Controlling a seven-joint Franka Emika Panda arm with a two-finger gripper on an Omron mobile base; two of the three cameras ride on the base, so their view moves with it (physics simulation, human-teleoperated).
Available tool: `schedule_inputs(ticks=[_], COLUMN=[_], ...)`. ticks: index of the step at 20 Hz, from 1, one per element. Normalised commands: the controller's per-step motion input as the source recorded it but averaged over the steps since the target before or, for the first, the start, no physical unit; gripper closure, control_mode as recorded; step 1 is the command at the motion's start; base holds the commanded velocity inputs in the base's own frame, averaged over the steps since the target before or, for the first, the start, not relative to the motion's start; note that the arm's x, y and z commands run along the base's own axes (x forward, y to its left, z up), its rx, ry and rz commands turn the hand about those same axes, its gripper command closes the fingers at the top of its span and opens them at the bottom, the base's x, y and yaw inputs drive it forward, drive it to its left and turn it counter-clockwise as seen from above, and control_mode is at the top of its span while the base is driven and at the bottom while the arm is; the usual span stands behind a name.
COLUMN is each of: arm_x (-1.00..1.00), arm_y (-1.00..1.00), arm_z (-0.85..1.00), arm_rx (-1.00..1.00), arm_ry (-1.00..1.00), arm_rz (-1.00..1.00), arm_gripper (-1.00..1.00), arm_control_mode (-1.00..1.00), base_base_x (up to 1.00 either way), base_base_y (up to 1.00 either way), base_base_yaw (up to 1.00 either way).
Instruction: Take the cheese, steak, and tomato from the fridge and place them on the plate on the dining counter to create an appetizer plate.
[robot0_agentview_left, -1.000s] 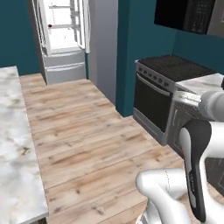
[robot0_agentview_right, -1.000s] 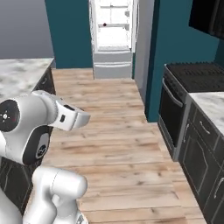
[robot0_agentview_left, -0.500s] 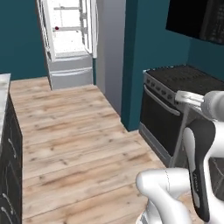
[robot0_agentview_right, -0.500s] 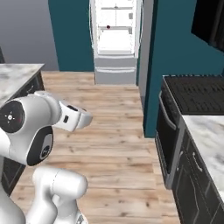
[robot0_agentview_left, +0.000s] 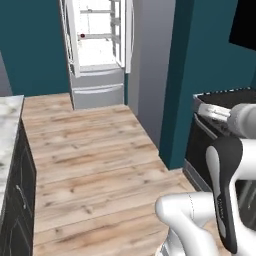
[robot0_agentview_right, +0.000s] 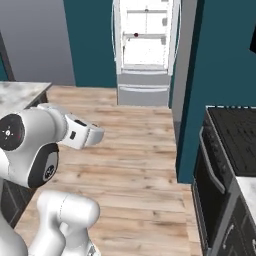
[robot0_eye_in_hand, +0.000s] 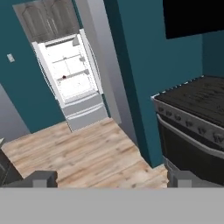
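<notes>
Pincer (robot0_eye_in_hand: 111, 179) wide open, holding nothing, aimed across wood floor (robot0_agentview_left: 95, 165). Fridge (robot0_agentview_right: 145, 50) well ahead, doors open. Tomato (robot0_agentview_right: 136, 35), small dark red dot on middle shelf, far beyond reach. Stove (robot0_agentview_right: 230, 165) at right.

No readable text, label, brand, number or sign stands on anything in these views.

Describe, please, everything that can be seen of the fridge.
The fridge stands upright at the far end of the wood floor, set between teal walls. It looks white and light grey. Its upper doors are open, showing a bright white inside with thin shelves. A small dark red ball, likely the tomato, sits on one shelf. Below are two closed grey drawer fronts. A small greyish thing sits on its upper shelf, and grey cabinets stand right above it.
</notes>
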Motion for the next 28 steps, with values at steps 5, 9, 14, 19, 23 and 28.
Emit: schedule_inputs(ticks=[5,9,14,19,23,28], arm_x=[0.0,0.0,0.0,0.0,0.0,0.0], arm_y=[0.0,0.0,0.0,0.0,0.0,0.0], arm_z=[0.0,0.0,0.0,0.0,0.0,0.0], arm_rx=[0.0,0.0,0.0,0.0,0.0,0.0], arm_ry=[0.0,0.0,0.0,0.0,0.0,0.0], arm_rz=[0.0,0.0,0.0,0.0,0.0,0.0], arm_gripper=[-1.0,-1.0,-1.0,-1.0,-1.0,-1.0], arm_control_mode=[1.0,1.0,1.0,1.0,1.0,1.0], base_base_x=[1.0,1.0,1.0,1.0,1.0,1.0], base_base_y=[-0.03,-0.02,-0.13,-0.21,-0.36,-0.41], base_base_yaw=[0.12,0.08,0.08,0.09,0.05,0.04])
